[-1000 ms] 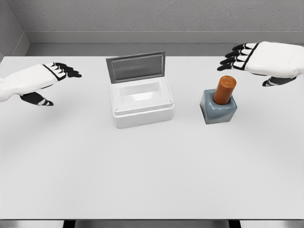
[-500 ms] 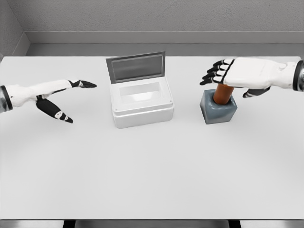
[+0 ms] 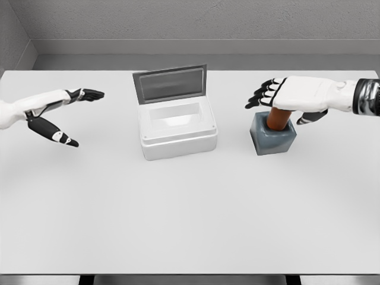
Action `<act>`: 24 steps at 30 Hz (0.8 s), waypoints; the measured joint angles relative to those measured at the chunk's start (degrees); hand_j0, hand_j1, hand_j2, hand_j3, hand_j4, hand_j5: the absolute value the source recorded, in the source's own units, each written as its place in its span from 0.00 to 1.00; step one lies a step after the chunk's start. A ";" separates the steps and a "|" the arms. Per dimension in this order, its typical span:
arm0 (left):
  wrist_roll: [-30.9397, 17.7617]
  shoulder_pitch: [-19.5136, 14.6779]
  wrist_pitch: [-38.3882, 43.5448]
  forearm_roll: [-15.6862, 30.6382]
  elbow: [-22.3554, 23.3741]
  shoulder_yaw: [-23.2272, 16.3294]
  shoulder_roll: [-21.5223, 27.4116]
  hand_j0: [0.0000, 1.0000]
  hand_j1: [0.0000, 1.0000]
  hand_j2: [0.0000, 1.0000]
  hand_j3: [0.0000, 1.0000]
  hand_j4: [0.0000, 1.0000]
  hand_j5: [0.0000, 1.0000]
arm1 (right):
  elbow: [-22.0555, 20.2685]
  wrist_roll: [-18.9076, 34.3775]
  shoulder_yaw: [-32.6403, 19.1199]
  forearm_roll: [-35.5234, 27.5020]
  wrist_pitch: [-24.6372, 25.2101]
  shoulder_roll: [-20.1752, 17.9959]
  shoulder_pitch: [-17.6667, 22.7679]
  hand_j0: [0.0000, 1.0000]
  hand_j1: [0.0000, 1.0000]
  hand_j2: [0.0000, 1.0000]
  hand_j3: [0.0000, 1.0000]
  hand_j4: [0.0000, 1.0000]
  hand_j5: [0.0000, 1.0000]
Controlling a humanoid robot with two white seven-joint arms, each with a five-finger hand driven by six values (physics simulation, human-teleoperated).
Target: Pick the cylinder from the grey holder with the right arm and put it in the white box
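We see the orange cylinder point(image 3: 277, 118) standing upright in the grey holder point(image 3: 272, 135) on the worktop point(image 3: 190, 208). Our right hand point(image 3: 297, 95) lies over its top, fingers point(image 3: 261, 95) spread, not gripping it. The white box point(image 3: 177, 127) sits open to the left. Our left hand point(image 3: 50, 110) hovers at far left, fingers spread.

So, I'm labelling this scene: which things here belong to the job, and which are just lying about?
Job: cylinder, grey holder, white box, right hand over the cylinder.
Not in use: left hand, open, off to the side; table.
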 measured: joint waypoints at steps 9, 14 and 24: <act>-0.03 1.05 3.65 5.20 1.67 0.00 -1.85 1.00 1.00 1.00 1.00 1.00 1.00 | 2.35 0.00 0.31 0.55 -0.14 0.99 -0.35 1.00 1.00 1.00 1.00 1.00 1.00; -0.03 1.23 4.09 5.67 1.74 0.00 -2.04 1.00 1.00 1.00 1.00 1.00 1.00 | 3.20 0.00 0.45 0.77 -0.15 1.49 -0.79 1.00 1.00 1.00 1.00 1.00 1.00; -0.03 1.49 4.23 5.75 1.76 0.00 -2.22 1.00 1.00 1.00 1.00 1.00 1.00 | 4.08 0.00 1.21 0.95 -0.18 2.07 -0.88 1.00 1.00 1.00 1.00 1.00 1.00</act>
